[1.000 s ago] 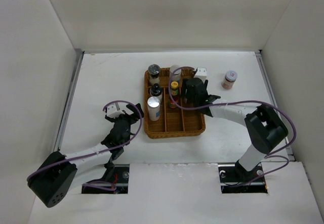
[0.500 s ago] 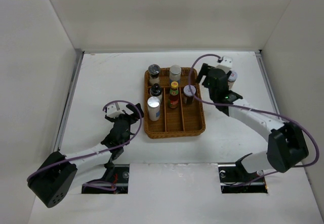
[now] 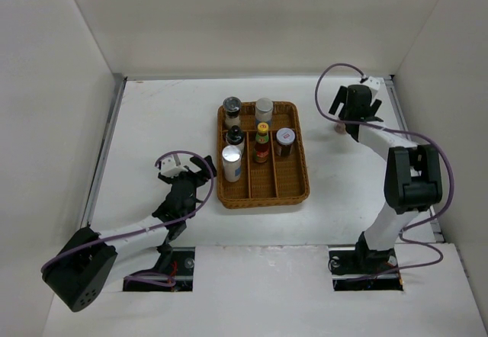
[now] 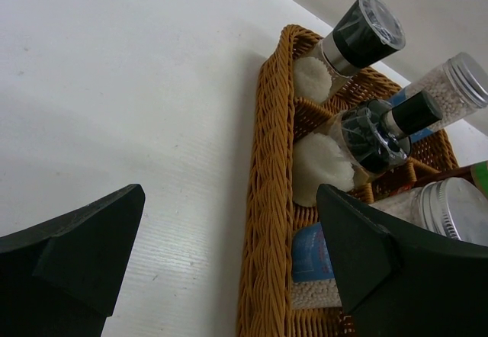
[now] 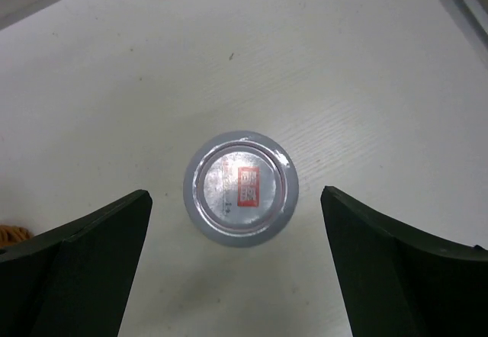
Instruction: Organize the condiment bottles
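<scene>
White counter [image 3: 152,123] boxed in by white walls [image 3: 229,24], a wicker tray [image 3: 263,202] at its middle holding six condiment bottles [image 3: 232,162] upright. The seventh, a pale-lidded jar [image 5: 239,188], stands alone right of the tray, directly under the right gripper [image 5: 234,200], whose jaws are spread wide on either side without touching it. The left gripper [image 4: 229,200] (also wide open, empty) sits just beside the tray's left rim

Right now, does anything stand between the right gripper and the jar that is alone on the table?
Nothing visible does. The right gripper hangs over the pale-lidded jar, jaws open to either side of it, and the jar stands by itself on the table.
</scene>
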You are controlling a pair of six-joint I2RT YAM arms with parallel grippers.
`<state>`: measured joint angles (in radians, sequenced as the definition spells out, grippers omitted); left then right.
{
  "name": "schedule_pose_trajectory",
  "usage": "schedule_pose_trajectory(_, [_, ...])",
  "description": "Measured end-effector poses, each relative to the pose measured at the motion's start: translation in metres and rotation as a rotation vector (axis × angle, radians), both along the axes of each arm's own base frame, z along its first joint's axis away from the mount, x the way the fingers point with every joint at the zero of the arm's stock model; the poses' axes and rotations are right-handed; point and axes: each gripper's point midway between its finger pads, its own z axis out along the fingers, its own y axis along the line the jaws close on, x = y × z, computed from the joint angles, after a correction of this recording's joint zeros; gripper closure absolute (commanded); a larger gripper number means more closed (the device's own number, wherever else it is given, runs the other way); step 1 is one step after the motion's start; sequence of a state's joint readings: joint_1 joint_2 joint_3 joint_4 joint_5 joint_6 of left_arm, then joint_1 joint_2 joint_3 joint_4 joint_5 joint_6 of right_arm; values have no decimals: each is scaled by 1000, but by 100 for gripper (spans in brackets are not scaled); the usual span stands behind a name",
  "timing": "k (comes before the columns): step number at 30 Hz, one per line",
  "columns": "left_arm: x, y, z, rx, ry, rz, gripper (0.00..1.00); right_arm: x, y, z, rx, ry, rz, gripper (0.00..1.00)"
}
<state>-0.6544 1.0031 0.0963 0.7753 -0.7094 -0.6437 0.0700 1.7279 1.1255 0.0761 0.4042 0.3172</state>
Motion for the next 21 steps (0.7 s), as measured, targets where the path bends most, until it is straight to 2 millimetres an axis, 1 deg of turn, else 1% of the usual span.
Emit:
schedule_pose_trajectory(5, [1,1,-1,1,2,5,0,17,1,-24,19,62,21,0])
schedule_pose_trajectory(6, [1,1,-1,1,2,5,0,19,1,-28,20,73,23,5])
schedule_pose_trajectory(7, [1,2,-1,1,2,5,0,20,1,-33,21,82,23,13])
schedule_pose_trajectory(8, [1,1,-1,1,2,4,0,21,1,-37,20,92,24,25])
schedule_pose_trajectory(9, [1,1,-1,1,2,4,0,20,0,-41,17,102,23,32])
schedule_pose_trajectory(10, [1,1,-1,1,2,4,0,20,0,-42,22,103,19,34])
schedule_pose_trajectory(13, [1,1,-1,1,2,4,0,18,1,-42,32,98,16,45])
schedule_pose_trajectory(15, [1,1,-1,1,1,3,0,10,2,-41,36,99,15,46])
schedule_pose_trajectory(18, [1,1,-1,1,2,3,0,-12,4,-39,39,106,12,47])
schedule_pose_trajectory(21, [1,1,0,0,1,3,0,-36,13,-27,38,93,22,47])
